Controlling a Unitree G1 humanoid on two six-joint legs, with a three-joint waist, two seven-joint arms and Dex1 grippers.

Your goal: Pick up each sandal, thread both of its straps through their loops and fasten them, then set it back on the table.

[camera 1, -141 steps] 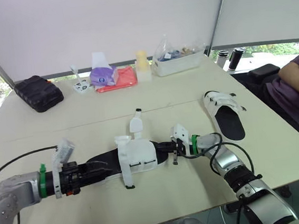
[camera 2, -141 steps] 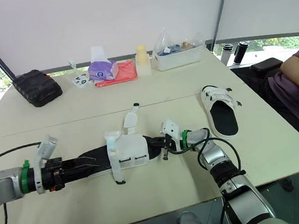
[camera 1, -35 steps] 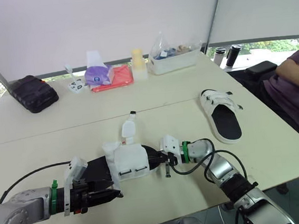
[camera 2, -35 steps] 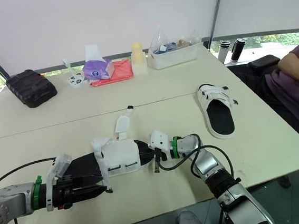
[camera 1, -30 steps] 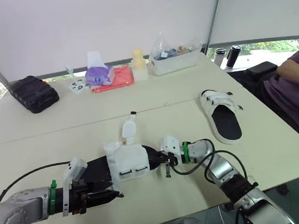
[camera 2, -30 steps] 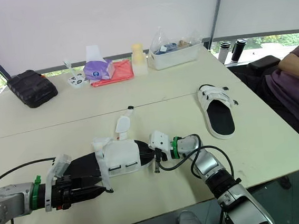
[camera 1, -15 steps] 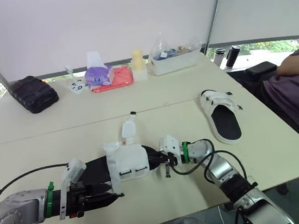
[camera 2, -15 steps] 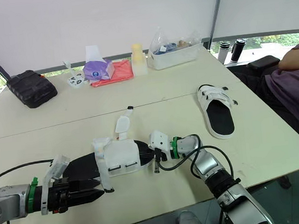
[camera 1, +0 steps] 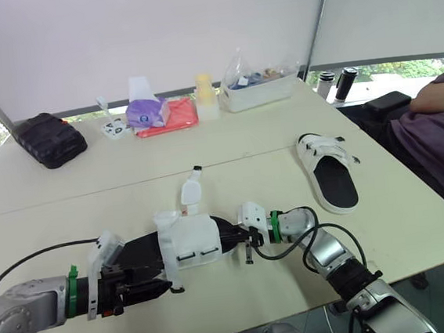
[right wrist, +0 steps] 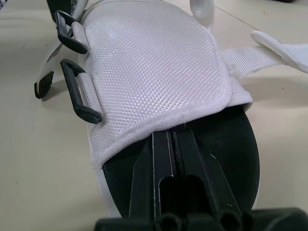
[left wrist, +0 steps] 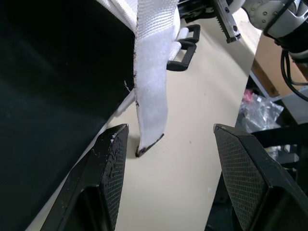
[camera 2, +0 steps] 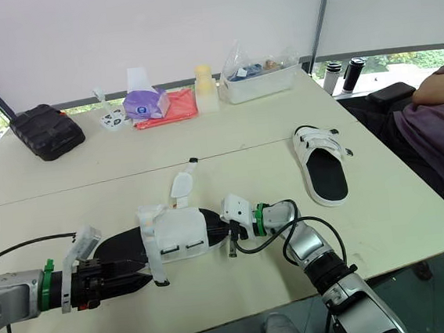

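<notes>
The near sandal (camera 1: 191, 240) has a white upper and a black sole, and lies across the table's front. My right gripper (right wrist: 171, 144) is shut on the sole's edge at one end. Two black loops (right wrist: 81, 103) sit on the upper's side. One white strap (left wrist: 150, 72) hangs off the upper, its dark tip between the fingers of my open left gripper (left wrist: 168, 139) without touching either finger. The other strap (camera 1: 190, 190) lies flat, pointing away from me. A second sandal (camera 1: 329, 173) rests at the right with its straps across its upper.
Along the far edge stand a black case (camera 1: 50, 139), a purple tissue pack (camera 1: 150, 110) on a red cloth (camera 1: 176, 116), a yellow bottle (camera 1: 204, 97) and a clear container (camera 1: 258, 89). A person's arm (camera 1: 440, 102) is at the right edge.
My left gripper has moved down a little toward the sandal, so the hanging strap's tip now lies between its fingers. The right gripper and the sandal have moved a little toward me.
</notes>
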